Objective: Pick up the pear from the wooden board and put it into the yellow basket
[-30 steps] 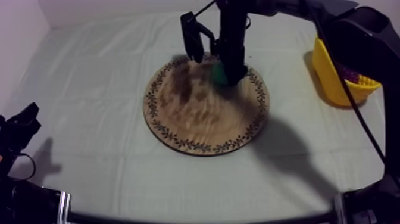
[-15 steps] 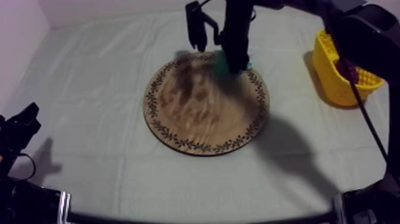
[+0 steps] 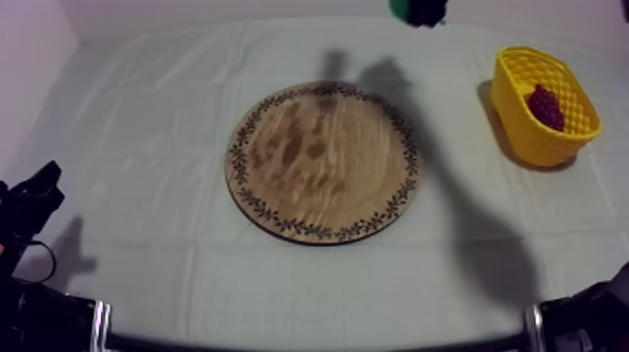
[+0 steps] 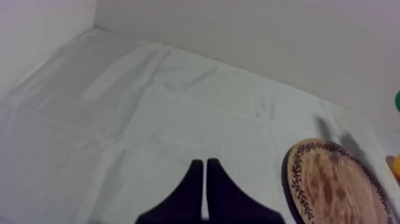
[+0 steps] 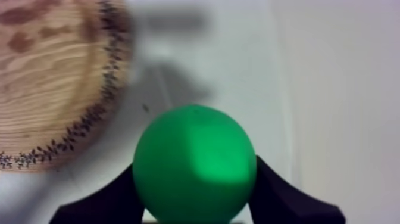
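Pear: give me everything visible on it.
The pear looks bright green, smooth and plastic, its rounded end facing the right wrist camera. It is clamped between the right end effector's black fingers, clear of the wooden board, held over the cloth just beyond the board's rim.

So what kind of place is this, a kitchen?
Probably a robot practice table, not a kitchen. A plain grey-white cloth covers it, and the fruit looks like toys: a green pear held in my black right jaws, and grapes in the yellow basket.
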`<action>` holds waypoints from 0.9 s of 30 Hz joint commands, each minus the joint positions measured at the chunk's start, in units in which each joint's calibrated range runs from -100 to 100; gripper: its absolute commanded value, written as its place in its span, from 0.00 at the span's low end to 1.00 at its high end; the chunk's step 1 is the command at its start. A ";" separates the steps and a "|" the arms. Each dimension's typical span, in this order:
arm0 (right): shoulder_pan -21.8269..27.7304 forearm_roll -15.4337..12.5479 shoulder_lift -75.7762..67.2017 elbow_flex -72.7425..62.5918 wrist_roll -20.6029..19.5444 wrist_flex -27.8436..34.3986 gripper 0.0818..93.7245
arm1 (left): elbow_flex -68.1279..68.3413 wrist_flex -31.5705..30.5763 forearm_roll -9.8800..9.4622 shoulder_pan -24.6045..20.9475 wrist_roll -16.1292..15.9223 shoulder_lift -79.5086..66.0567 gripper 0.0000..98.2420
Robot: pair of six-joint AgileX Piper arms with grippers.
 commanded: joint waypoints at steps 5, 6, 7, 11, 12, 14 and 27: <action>6.61 1.41 -9.52 6.99 -5.70 -3.43 0.40 | 0.00 -0.01 -0.01 0.02 0.01 0.00 0.00; 7.72 1.63 -10.55 8.09 -6.41 -4.05 0.40 | 0.00 -0.01 -0.01 0.02 0.01 0.00 0.00; 8.87 1.85 -11.52 9.23 -7.21 -4.74 0.40 | 0.00 -0.01 -0.01 0.02 0.01 0.00 0.00; 13.31 2.66 -14.76 14.31 -10.81 -7.76 0.40 | 0.00 -0.01 -0.01 0.02 0.01 0.00 0.00; 14.28 2.78 -15.44 15.69 -11.75 -8.43 0.40 | 0.00 -0.01 -0.01 0.02 0.01 0.00 0.00; 16.08 2.79 -16.66 18.44 -13.66 -9.60 0.40 | 0.00 -0.01 -0.01 0.02 0.01 0.00 0.00; 21.37 0.84 -21.27 38.94 -21.06 -17.26 0.42 | 0.00 -0.01 -0.01 0.02 0.01 0.00 0.00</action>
